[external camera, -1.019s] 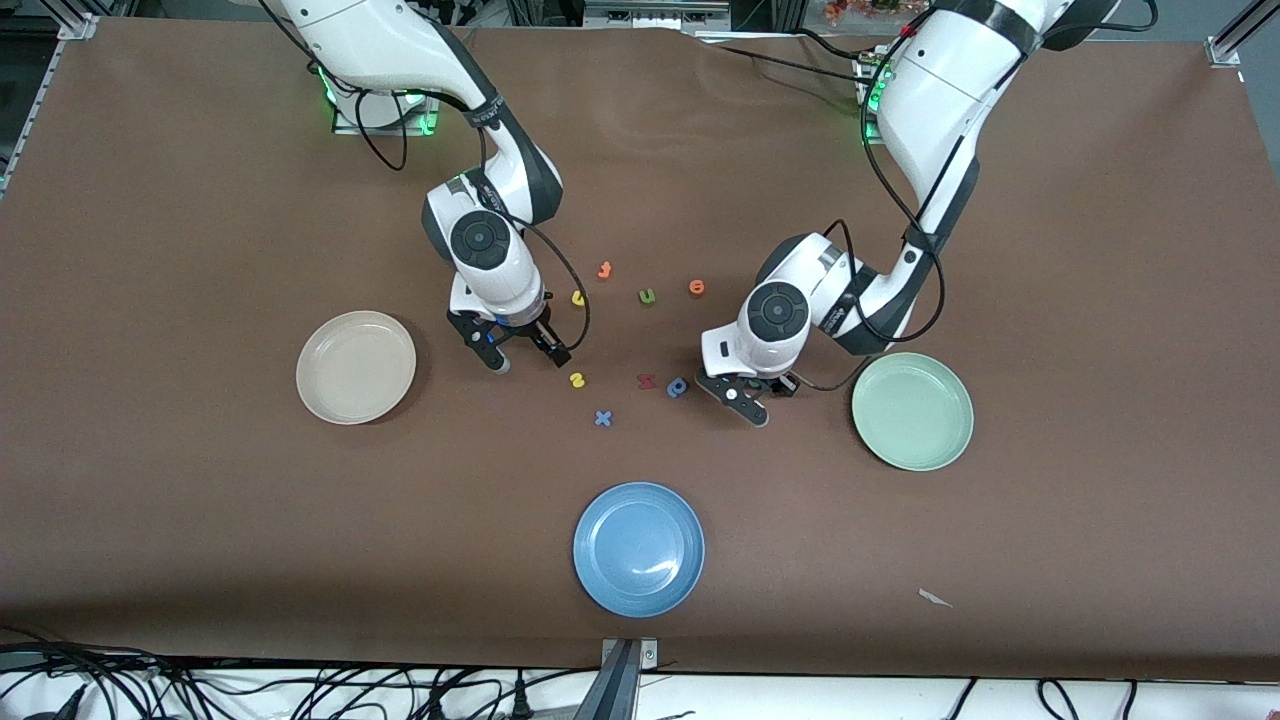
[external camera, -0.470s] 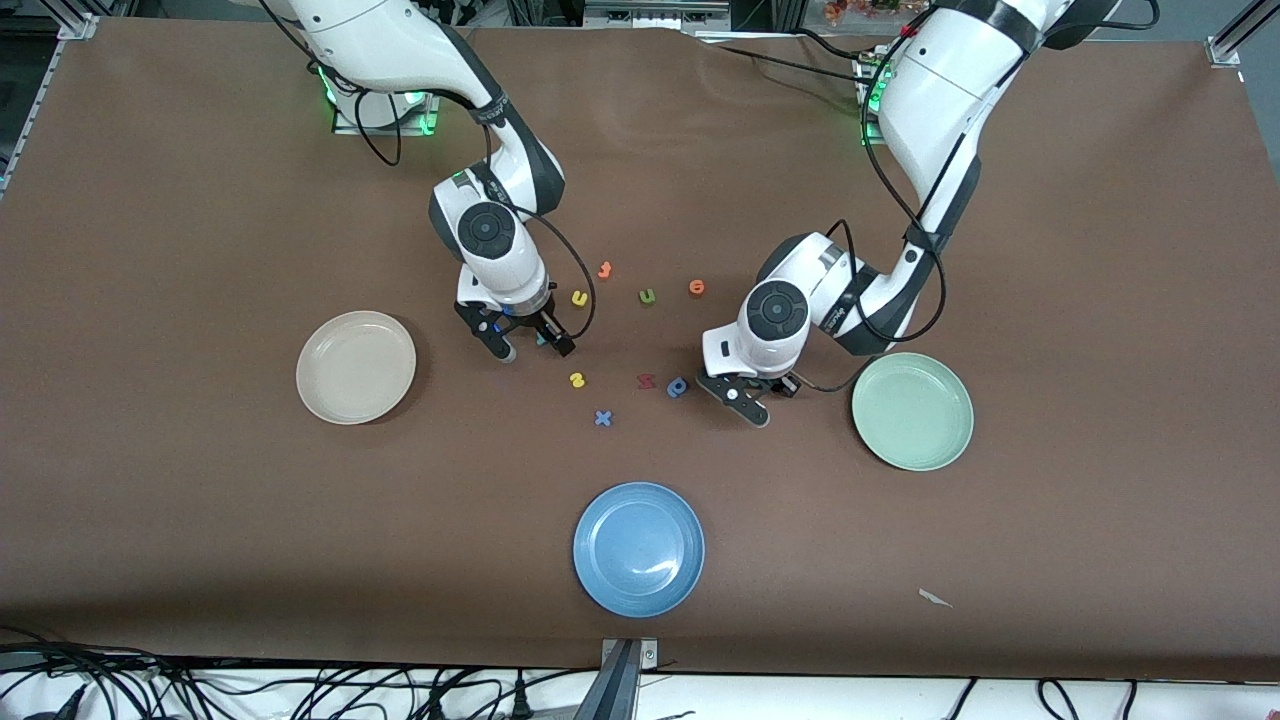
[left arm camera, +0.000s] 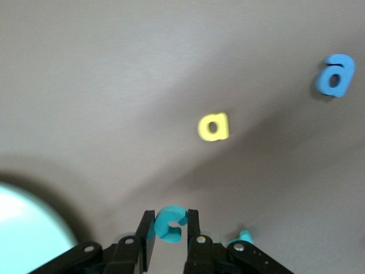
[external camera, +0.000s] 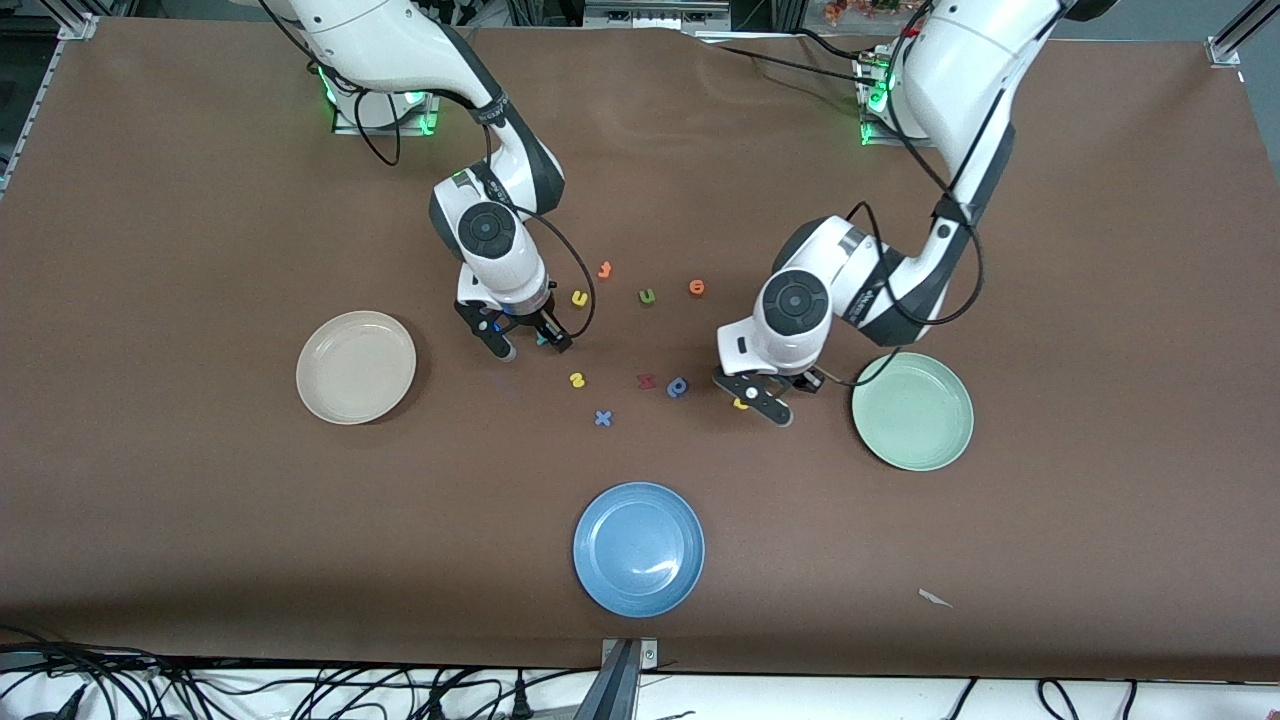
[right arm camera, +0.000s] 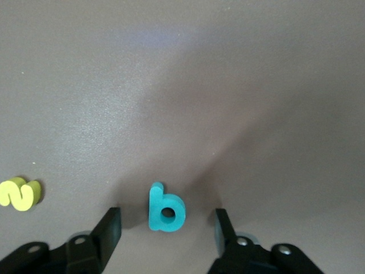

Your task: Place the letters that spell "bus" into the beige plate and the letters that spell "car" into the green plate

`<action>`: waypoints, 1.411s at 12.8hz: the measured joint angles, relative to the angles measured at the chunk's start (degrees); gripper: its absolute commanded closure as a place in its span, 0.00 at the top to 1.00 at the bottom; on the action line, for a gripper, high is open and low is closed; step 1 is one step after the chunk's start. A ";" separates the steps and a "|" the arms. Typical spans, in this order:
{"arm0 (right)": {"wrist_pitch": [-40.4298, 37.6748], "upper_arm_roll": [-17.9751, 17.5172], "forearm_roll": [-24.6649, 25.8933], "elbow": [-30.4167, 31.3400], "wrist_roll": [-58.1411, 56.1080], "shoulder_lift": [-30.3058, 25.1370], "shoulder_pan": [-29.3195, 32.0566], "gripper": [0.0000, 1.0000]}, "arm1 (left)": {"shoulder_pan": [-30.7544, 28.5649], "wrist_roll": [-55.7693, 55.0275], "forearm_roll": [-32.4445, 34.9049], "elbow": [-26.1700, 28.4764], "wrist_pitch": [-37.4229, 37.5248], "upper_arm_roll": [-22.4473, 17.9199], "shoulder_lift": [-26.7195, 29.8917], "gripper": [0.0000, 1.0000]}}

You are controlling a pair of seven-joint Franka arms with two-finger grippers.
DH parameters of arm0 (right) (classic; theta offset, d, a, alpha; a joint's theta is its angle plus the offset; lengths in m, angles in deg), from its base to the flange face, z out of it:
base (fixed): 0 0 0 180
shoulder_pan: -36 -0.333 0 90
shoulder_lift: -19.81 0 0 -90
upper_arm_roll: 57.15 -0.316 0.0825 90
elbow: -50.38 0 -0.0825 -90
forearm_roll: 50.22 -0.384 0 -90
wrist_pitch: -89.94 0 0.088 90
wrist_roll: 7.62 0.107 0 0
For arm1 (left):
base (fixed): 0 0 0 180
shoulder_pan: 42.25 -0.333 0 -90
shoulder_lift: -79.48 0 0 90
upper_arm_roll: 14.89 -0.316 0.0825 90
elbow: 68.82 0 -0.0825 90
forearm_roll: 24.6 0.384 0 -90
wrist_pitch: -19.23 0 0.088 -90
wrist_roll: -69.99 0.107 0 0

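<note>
teal c (left arm camera: 169,223) pinched in left jaws | teal b (right arm camera: 165,209) between spread right jaws

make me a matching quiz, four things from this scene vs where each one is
1 teal c
2 teal b
3 yellow a
4 beige plate

A on the table between the right gripper's open fingers
B toward the right arm's end of the table
C clamped in the left gripper
D loose on the table under the left gripper

Pairs: 1-C, 2-A, 3-D, 4-B
</note>
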 measured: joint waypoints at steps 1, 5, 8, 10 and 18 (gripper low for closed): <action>0.01 0.00 0.00 0.00 0.00 0.00 0.00 0.65 | -0.92 0.07 0.02 0.01 2.08 -0.05 0.71 0.05; 0.05 0.01 0.00 0.02 -0.11 0.00 0.04 0.58 | -5.54 0.59 3.56 0.12 5.40 -0.46 1.25 0.05; 0.05 0.02 0.00 0.02 -0.28 -0.04 0.06 0.54 | -9.69 4.01 5.97 0.56 5.46 -0.57 1.20 0.57; 0.05 0.03 0.00 0.03 -0.34 -0.07 0.07 0.50 | -10.52 4.58 6.71 0.80 5.46 -0.57 0.68 1.00; 0.06 0.10 0.00 0.03 -1.10 -0.19 0.22 0.33 | -7.80 -7.54 2.55 -0.85 4.99 2.39 0.43 0.99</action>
